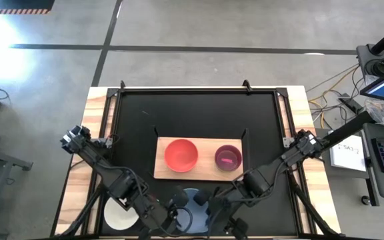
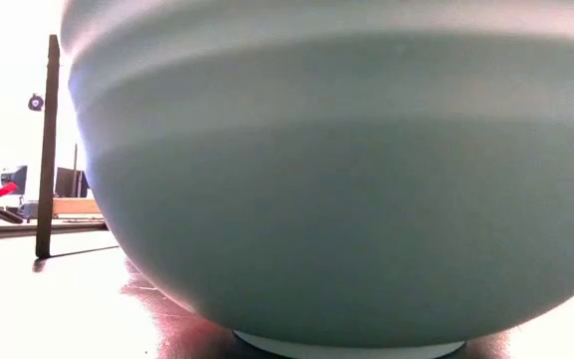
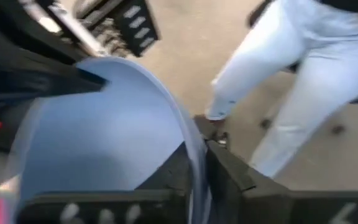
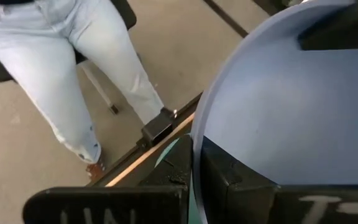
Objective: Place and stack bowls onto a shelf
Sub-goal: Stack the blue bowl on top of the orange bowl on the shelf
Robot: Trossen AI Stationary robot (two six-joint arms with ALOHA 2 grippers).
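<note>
A grey-blue bowl is held between both grippers over the table's near edge, opening up. My left gripper is shut on its left rim and my right gripper on its right rim. On the light-wood shelf at mid-table stand a red bowl and a smaller magenta bowl, each on its base. A teal bowl rests on its foot close to the low camera. A white bowl lies under my left arm. My left gripper has the grey-blue bowl's rim pinched, one finger inside the bowl and one outside. It comes slanting down from the table's left. My right gripper pinches the opposite rim the same way, one finger inside and one outside. It slants down from the table's right.
A person's legs in light jeans stand on the floor just beyond the table's near edge. Free board shows at the shelf's left end. Both arms cross the near half of the black tabletop.
</note>
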